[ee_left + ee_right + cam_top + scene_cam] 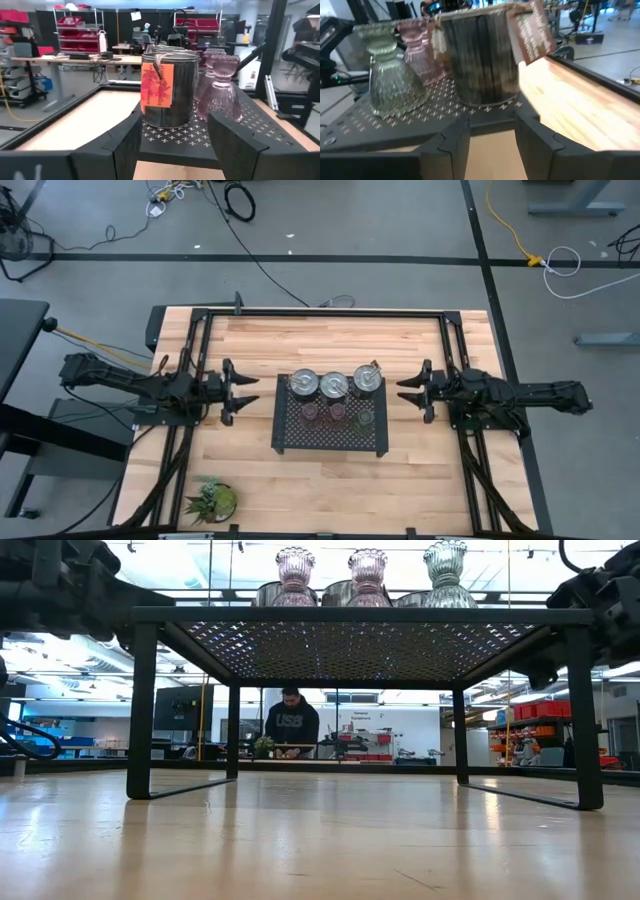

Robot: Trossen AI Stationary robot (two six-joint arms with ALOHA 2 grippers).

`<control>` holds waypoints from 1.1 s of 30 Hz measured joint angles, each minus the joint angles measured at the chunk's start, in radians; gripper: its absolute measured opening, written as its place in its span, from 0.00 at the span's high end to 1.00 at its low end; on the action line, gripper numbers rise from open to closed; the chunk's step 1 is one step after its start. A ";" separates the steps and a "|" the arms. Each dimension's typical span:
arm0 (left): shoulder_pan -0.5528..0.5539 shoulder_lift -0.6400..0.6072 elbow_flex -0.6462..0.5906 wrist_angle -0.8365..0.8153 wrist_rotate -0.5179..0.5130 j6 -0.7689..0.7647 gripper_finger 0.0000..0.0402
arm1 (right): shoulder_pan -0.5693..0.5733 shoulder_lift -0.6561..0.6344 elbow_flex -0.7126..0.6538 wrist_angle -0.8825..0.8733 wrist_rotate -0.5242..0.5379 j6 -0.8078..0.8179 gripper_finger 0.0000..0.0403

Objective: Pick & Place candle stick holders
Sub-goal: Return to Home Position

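Overhead, wooden table (pixel 330 480) on grey floor (pixel 350 220).

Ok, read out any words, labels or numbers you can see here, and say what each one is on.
"USB", or close to it: chest of the person's dark top, low view; small, not certain.
Orange tag on the left-end silver candle holder: dark script, too blurred to read.
Reddish tag on the right-end silver candle holder: print too blurred to read.
Small sign in the room behind: too small to read.
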 joint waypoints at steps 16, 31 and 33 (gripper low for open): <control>-0.001 0.000 -0.001 -0.002 0.010 -0.232 0.43 | 0.000 0.000 0.000 -0.014 -0.024 0.026 0.62; -0.001 0.000 -0.001 -0.002 0.010 -0.232 0.43 | 0.000 0.000 0.000 -0.014 -0.024 0.025 0.62; -0.001 0.000 -0.001 -0.002 0.010 -0.232 0.43 | 0.000 0.000 0.000 -0.014 -0.024 0.025 0.62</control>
